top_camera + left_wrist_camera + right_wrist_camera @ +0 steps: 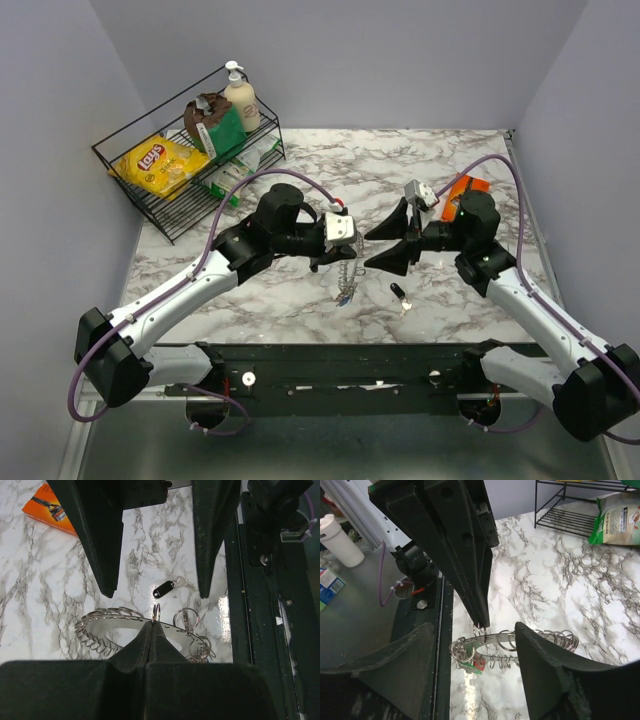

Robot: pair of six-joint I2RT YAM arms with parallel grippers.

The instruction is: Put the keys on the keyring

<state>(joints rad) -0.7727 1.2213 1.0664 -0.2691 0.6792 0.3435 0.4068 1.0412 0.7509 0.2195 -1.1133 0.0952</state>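
Visibly toothed, shiny grey keyring (112, 624)

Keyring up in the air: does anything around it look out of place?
The black key lies alone on the table, apart from the keyring pinched in the left gripper. Nothing else looks odd.

On my left wrist feed, the left gripper (152, 626) has its jaws pressed together on the near rim of the toothed keyring (107, 622), with a small split ring (156, 613) standing upright at the tips. The right gripper (155, 594) reaches in from the top, its two dark fingers (100, 540) well apart, and the black key (163, 589) lies on the marble table (45, 590) between their tips. An orange packet (46, 509) sits top left, and more small rings (186, 617) cluster at the keyring's right end.
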